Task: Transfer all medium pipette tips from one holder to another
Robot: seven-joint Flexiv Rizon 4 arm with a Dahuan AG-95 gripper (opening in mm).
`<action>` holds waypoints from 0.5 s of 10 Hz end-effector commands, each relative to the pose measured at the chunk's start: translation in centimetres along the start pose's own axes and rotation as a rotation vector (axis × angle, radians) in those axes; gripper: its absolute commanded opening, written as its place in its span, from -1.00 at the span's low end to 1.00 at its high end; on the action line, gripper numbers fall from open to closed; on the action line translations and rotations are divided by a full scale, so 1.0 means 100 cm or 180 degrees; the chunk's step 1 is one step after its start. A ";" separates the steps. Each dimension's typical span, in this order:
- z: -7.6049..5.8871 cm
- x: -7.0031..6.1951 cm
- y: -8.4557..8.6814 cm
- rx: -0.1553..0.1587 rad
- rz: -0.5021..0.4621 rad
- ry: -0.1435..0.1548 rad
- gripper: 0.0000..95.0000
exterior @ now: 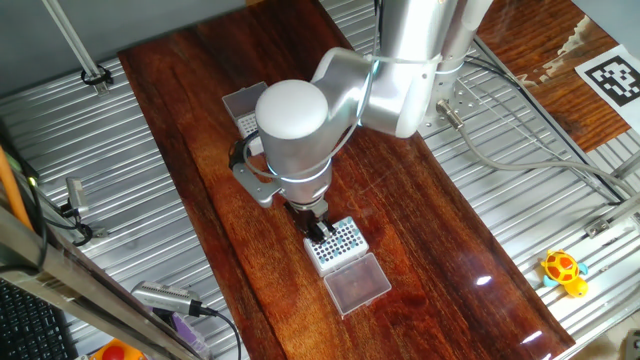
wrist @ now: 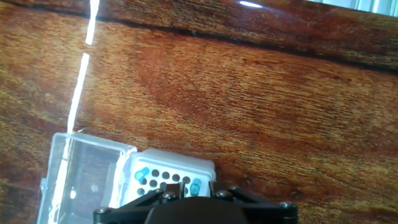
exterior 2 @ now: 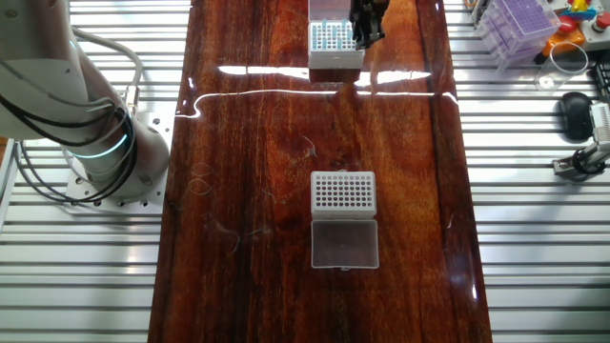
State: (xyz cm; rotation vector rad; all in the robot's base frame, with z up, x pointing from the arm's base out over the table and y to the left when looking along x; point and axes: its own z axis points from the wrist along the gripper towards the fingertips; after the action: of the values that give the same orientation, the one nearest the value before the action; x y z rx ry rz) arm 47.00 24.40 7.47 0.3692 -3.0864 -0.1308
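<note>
Now my two-finger gripper (exterior: pixel 320 230) hangs just above the white perforated plastic holder (exterior: pixel 338 244); its opening I cannot tell. Below me, teal-blue cone tips (wrist: pixel 142 174) show; next I must align over one hole.

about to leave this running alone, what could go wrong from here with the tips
1. The tool hangs right over the white perforated tip holder; its open clear hinged lid lies alongside and could be clipped.
2. In the hand view only a couple of tiny teal-blue plastic cone tips show, and the tool body hides part of the grid, so a hole could be missed.
3. The holder sits loose on the glossy dark wooden table and may slide.
</note>
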 end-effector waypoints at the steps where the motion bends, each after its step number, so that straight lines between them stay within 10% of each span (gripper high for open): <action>1: -0.001 0.000 0.000 -0.0007 -0.0025 -0.0003 -1.00; 5: -0.017 0.002 0.004 0.0003 -0.0019 -0.0007 -1.00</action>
State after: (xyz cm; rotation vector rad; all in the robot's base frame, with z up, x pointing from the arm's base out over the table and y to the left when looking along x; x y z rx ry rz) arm 46.74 24.71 9.66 0.3754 -3.0907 -0.1332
